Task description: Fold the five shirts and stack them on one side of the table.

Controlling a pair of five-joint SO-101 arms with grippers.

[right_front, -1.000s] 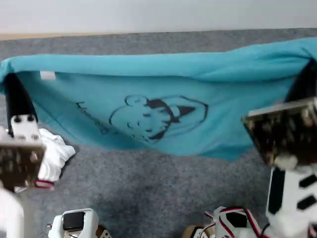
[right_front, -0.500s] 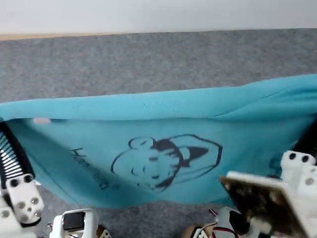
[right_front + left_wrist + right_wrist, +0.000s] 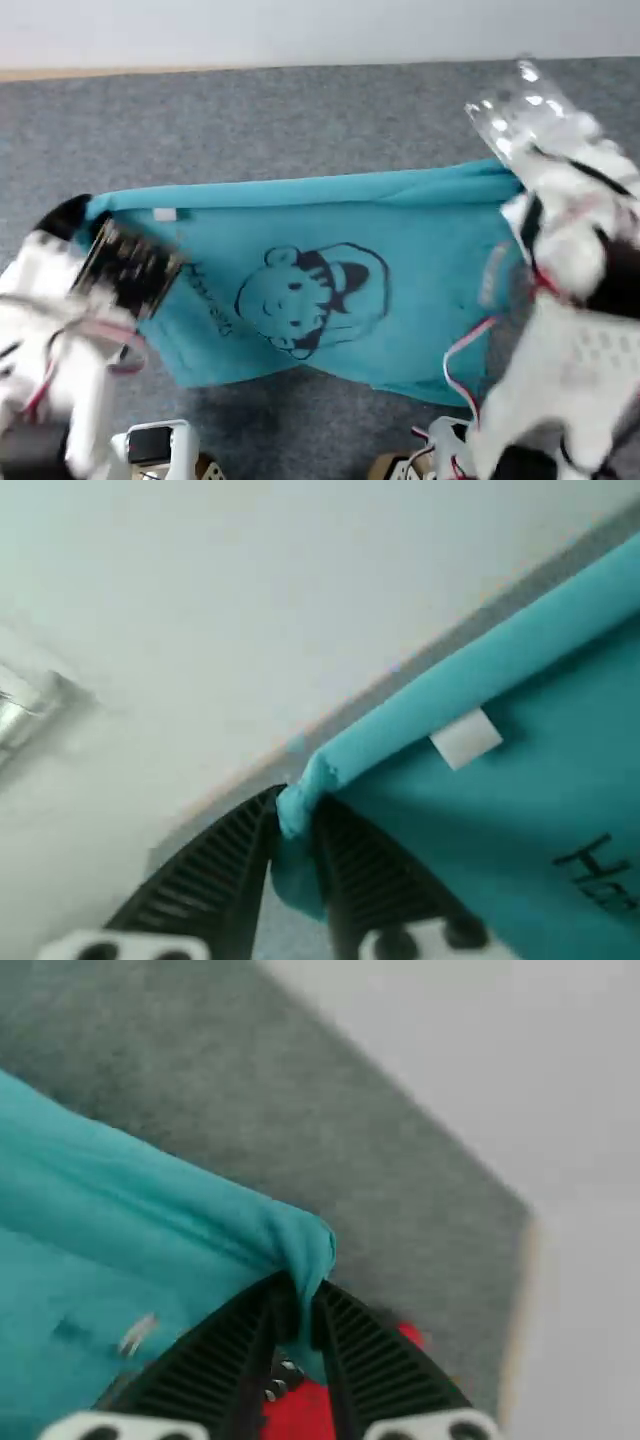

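Teal shirt (image 3: pixel 400 230) stretched above grey desk (image 3: pixel 300 120) — left gripper (image 3: pixel 292 815) and right gripper (image 3: pixel 297 1300) each pinching one upper corner. Best handling: lower both evenly, fabric taut — hem lands flat.

A blue-green shirt (image 3: pixel 430 300) hangs spread wide over the gray desk (image 3: pixel 300 120). It has a drawn face (image 3: pixel 305 295) in the middle & a small white tag (image 3: pixel 165 214) near one top corner. The top edge is rolled over. The white L arm (image 3: pixel 60 340) is by the desk's left edge, w/ its black L gripper (image 3: pixel 68 214) at that corner. The white R arm (image 3: pixel 570 300), blurry, covers the shirt's other end by the right edge.
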